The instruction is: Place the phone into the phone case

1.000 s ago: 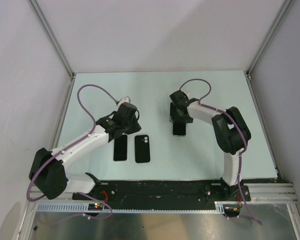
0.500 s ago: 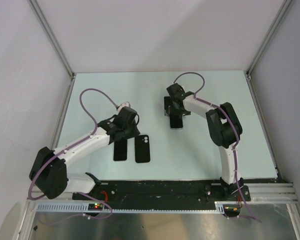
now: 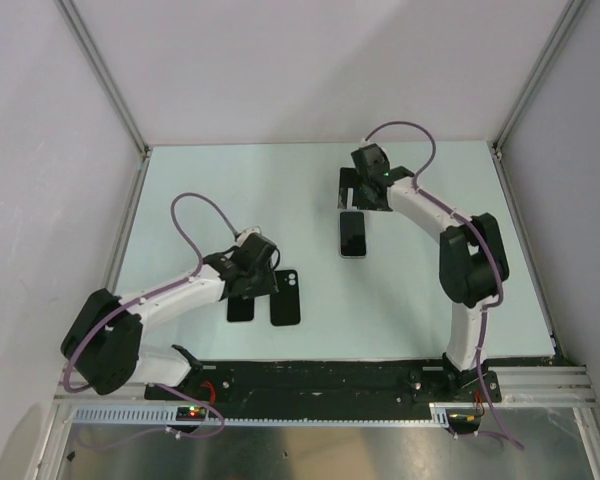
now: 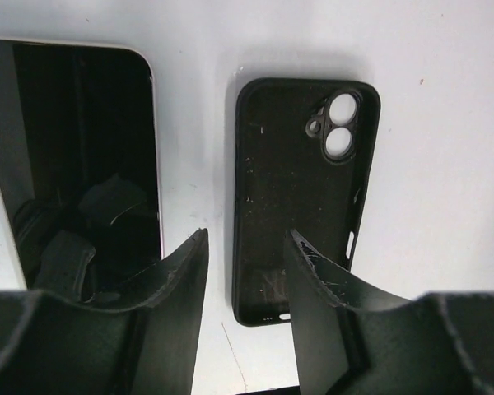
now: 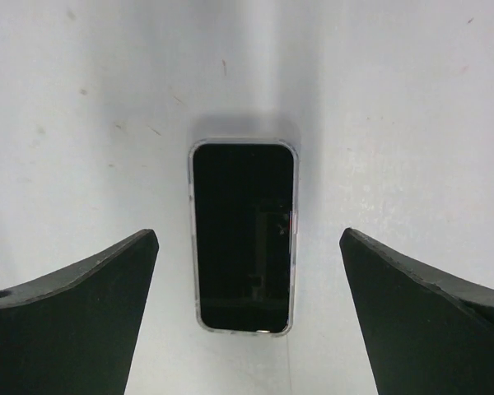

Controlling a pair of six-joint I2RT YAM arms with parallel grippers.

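**Phone and case side by side, neither gripped**

- Item: phone (image 4: 74,164). Lies flat on the tabletop (image 3: 280,190), screen up, near the left arm. Its glass mirrors the fingers above it. Not in the case.
- Item: black case (image 4: 300,197). Empty, open side up, with the camera cut-out at its far corner. Just beside the phone on its right, with a strip of bare tabletop between them.
- Item: left end effector (image 4: 247,239). Hovers over the gap between phone and case. Fingers are moderately spread and hold nothing.
- Item: right end effector (image 5: 247,239). Fingers are spread wide and hold nothing. It hangs over a second phone (image 5: 244,234).
- Item: second phone. Flat and screen up, well apart from the other two items. Its pale rim may be a clear cover, but this cannot be told.

Step in hand, as judged: the approach before the pick-up, with insertion not yet begun.

Next move, as judged:
- The left fingers must straddle the phone's long edges and get under a thin body lying flush on the tabletop.
- The phone then goes over the case with its lens corner matched to the cut-out, and is pressed in.
- The case is likely to slide unless the other arm steadies it.
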